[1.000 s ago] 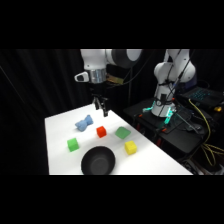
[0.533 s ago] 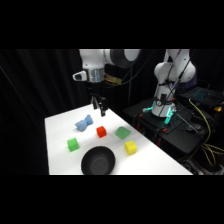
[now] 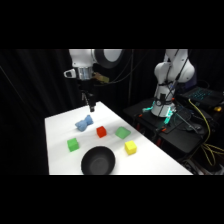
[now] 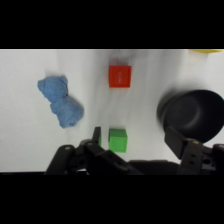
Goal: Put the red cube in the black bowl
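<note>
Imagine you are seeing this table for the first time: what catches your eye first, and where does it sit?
The red cube stands out at the middle of the white table, with the wide black bowl at the near edge in front of it. A blue toy lies just behind the cube, and the tool hangs high above the table near the green cube, holding nothing.

The white table (image 3: 150, 160) carries six things. A blue soft toy (image 3: 84, 123) lies toward the far left. The red cube (image 3: 101, 131) sits near the middle, a flat green block (image 3: 122, 133) to its right. A green cube (image 3: 73, 145) sits at the left, a yellow cube (image 3: 130, 147) at the right, and the black bowl (image 3: 98, 162) stands nearest
</note>
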You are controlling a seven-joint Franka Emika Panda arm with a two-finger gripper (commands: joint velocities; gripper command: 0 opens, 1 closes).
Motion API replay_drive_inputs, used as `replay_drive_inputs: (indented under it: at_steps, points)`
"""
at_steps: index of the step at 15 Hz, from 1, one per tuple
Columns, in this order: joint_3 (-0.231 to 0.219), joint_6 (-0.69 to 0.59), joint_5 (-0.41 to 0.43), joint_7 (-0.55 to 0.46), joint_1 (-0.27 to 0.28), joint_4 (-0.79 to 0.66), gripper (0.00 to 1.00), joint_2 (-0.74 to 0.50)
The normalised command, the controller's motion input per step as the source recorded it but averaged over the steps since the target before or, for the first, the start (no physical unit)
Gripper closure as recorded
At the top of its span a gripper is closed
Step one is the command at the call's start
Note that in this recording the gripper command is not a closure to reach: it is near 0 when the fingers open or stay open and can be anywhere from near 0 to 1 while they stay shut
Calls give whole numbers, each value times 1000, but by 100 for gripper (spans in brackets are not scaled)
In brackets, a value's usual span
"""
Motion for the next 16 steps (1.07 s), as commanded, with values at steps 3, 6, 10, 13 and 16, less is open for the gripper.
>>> replay_drive_inputs:
  at_steps: [3, 6, 10, 13, 16]
  points:
    - [9, 78, 137, -206, -59, 49, 0, 136]
    - [21, 138, 158, -170, -59, 47, 0, 188]
    - [32, 212, 142, -124, -68, -1, 0, 183]
    - [34, 297, 71, -64, -56, -59, 0, 130]
    - [45, 359, 54, -61, -62, -102, 0, 94]
